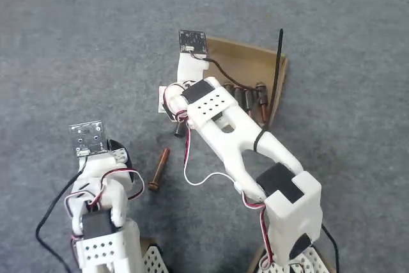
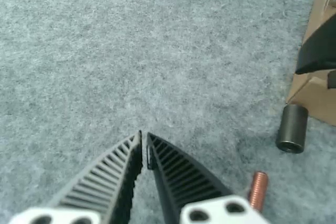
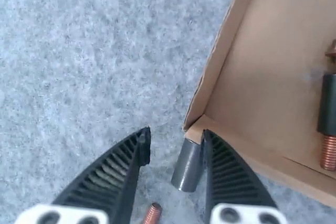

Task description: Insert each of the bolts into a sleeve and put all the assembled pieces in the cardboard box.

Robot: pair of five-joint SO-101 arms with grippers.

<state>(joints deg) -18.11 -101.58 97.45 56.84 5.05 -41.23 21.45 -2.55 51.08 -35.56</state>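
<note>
Grey table [image 1: 77,49]. Cardboard box [image 1: 238,57] sits toward the far edge, right of centre, with several assembled pieces [image 1: 249,98] side by side inside. Right arm [image 1: 236,132] stretches from the near edge to the box. Dark sleeve [image 1: 180,128] lies under its wrist. Copper bolt [image 1: 159,169] lies loose mid-table, beside the left arm [image 1: 102,222].

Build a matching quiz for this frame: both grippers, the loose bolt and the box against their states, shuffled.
Things:
1. left gripper
2. right gripper
3. loose bolt
4. cardboard box

States:
A. holds assembled pieces
B. fingers shut, nothing between them
C. lying on the carpet
D. fingers open, sleeve between them

Pairs: 1-B, 2-D, 3-C, 4-A
</note>
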